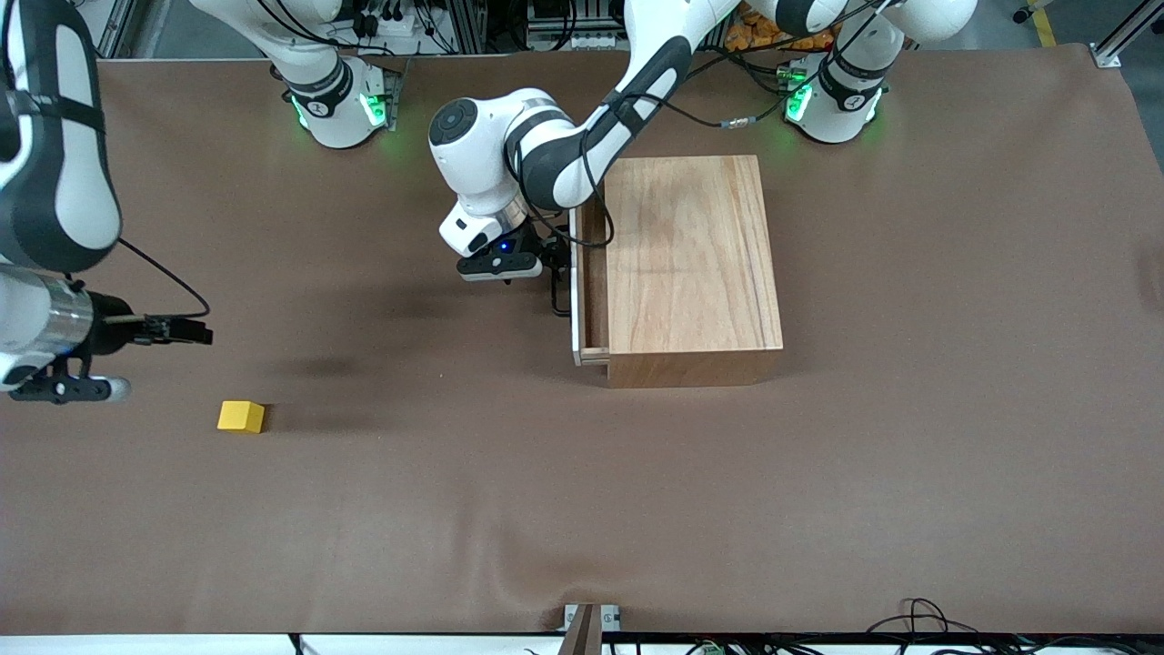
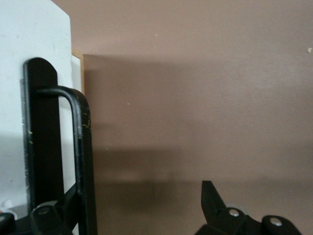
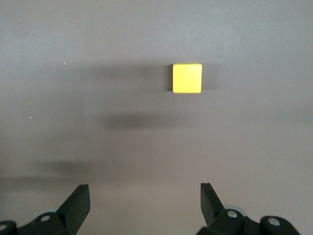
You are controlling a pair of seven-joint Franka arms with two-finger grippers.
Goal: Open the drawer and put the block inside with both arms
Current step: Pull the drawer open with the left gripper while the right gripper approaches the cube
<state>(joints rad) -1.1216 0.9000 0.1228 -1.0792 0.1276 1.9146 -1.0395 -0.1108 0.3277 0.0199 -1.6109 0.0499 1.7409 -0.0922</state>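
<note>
Currently the drawer [image 1: 578,284] stands slightly out of the wooden box [image 1: 691,264]. The left gripper [image 2: 142,208] is spread wide at the black handle [image 2: 80,147], gripping nothing. The right gripper [image 3: 145,203], open and empty, hangs over bare table [image 1: 546,509] near the block [image 3: 187,78].

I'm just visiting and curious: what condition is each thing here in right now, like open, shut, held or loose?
Drawer: pulled out a little from the wooden box.
Drawer handle: between the open fingers of the left gripper, not clamped.
Yellow block: loose on the table, untouched.
Right gripper: open, empty, up over the table near the block.
</note>
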